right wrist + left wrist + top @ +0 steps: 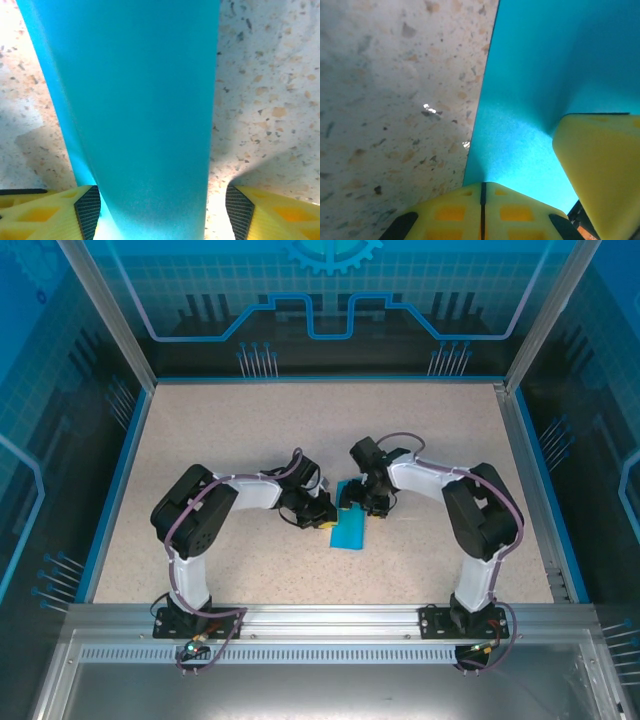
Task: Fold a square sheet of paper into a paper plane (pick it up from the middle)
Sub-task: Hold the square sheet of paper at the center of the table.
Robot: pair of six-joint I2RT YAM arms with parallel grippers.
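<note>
- The square sheet of plain teal-blue paper (350,530) lies near the middle of the speckled beige table (250,440), between the two arms. From above it shows as a narrow oblong, its long sides running away from the arm bases.
- The left gripper (320,512), black with yellow fingers, sits low at the paper's left side.
- In the left wrist view, the left gripper (482,192) is clenched, its two yellow fingers pressed together with only a thin seam between them. The teal paper (535,90) meets their tips; whether any of it is pinched I cannot tell.
- A yellow finger (600,170) of the right gripper stands against the paper at the lower right of that view.
- The right gripper (362,498) hangs over the paper's far end.
- In the right wrist view, the right gripper (161,192) is released, with its fingers spread either side of the paper strip (140,100). Bare table shows between the strip and one finger; the other finger's dark pad (89,210) lies just beside the paper's edge.
</note>
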